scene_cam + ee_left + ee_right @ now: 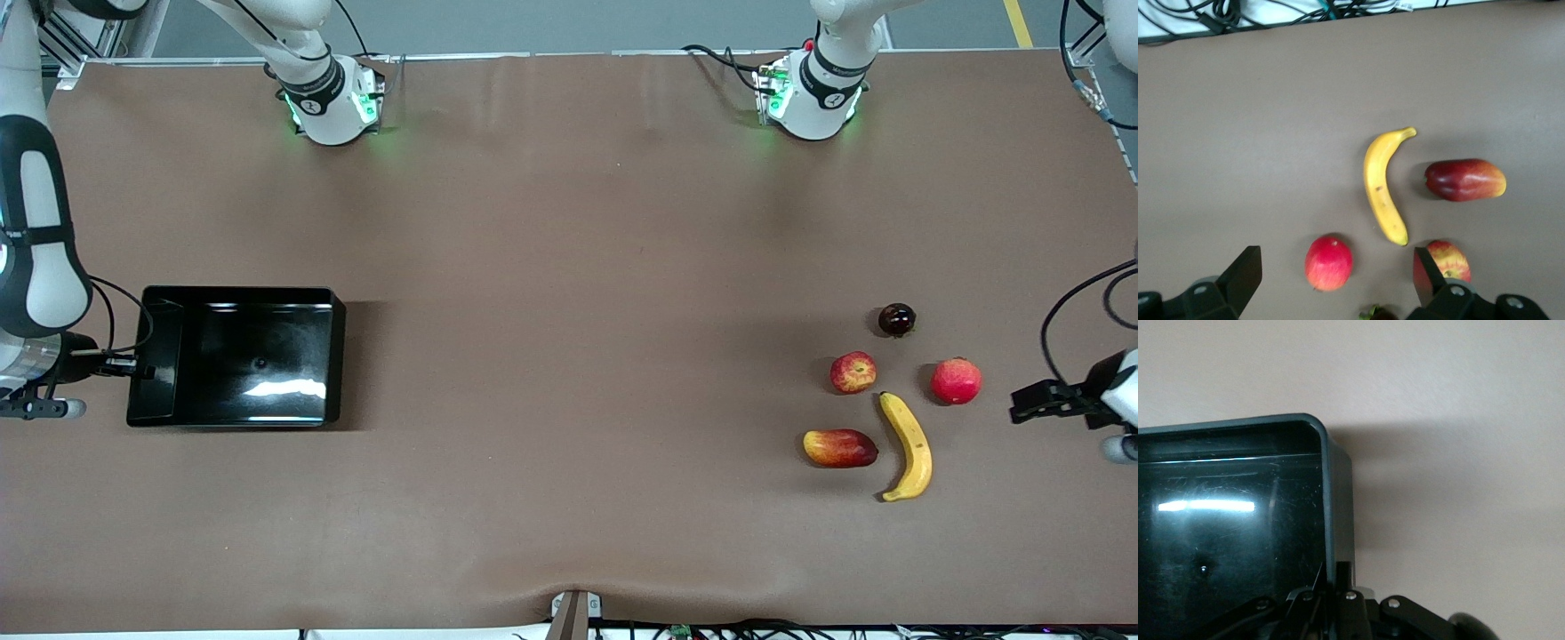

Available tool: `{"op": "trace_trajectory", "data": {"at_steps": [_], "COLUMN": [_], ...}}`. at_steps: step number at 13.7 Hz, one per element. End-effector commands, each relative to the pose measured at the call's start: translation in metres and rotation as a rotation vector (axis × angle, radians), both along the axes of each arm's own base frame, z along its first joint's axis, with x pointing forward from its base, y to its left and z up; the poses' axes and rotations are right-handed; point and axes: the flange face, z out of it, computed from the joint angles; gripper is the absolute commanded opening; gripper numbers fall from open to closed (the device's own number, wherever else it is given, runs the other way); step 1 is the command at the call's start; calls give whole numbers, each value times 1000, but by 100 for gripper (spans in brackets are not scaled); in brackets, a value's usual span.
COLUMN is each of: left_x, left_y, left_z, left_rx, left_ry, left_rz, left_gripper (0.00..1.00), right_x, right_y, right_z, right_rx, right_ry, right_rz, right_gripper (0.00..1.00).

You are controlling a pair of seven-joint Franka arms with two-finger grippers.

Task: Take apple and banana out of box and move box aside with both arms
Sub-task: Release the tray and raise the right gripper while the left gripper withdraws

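Note:
The box [240,307], a glossy black tray, lies toward the right arm's end of the table. My right gripper [140,370] is shut on its end wall; in the right wrist view the fingers [1346,577] pinch the box's rim [1327,487]. The banana [909,444] and the streaked apple [853,372] lie toward the left arm's end. My left gripper [1036,404] hangs open beside them and holds nothing. In the left wrist view the banana [1381,187] lies ahead of the left gripper [1338,260], and the apple [1451,259] is half hidden by one finger.
An oblong mango [839,448] lies beside the banana. A solid red round fruit [957,380] is the fruit closest to the left gripper, and it shows between the fingers in the left wrist view [1329,263]. A small dark fruit [896,319] lies farther from the camera than the apple.

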Motion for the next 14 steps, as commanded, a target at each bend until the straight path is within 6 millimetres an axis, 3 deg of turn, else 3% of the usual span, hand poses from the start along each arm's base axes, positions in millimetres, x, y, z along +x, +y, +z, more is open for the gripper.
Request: {"op": "trace_trajectory", "data": {"at_steps": [1,2,3,4,5,7,9,10,11,12,14], "left_x": [-23,-29,-33,-38,-43,-53,-60,-64,-67,-72,-75], "left_y": [3,2,0,0,-1,-2,-5,-6,-10,-13,-21], "left_z": [29,43,52,59,70,84,93,101,108,114,120], "left_rx": [-2,4,6,-2,-10,-15,-29,-50,-60,-61,-62], "left_ry": [48,42,41,47,42,55,68,57,59,63,65], "left_rz": [-4,6,6,13,19,26,58,90,123,152,169], "left_gripper": [100,100,100,100,100,100,100,100,100,100,100], "right_x": [-10,-9,-10,-11,-13,-10,6,18,44,57,70], "right_y": [-16,-15,-16,-17,-18,-20,-16,-17,-3,9,10], "right_z": [-6,-16,-24,-33,-34,-26,-6,8,41,58,86], "right_rx": [60,74,77,84,91,84,70,57,29,11,-25], "right_ry": [-8,-8,-2,9,14,9,-44,-84,-152,-180,-229], "right_rz": [0,-8,-11,-18,-22,-12,43,77,140,166,186], "right_gripper": [0,0,18,86,100,100,100,100,100,100,100]}}
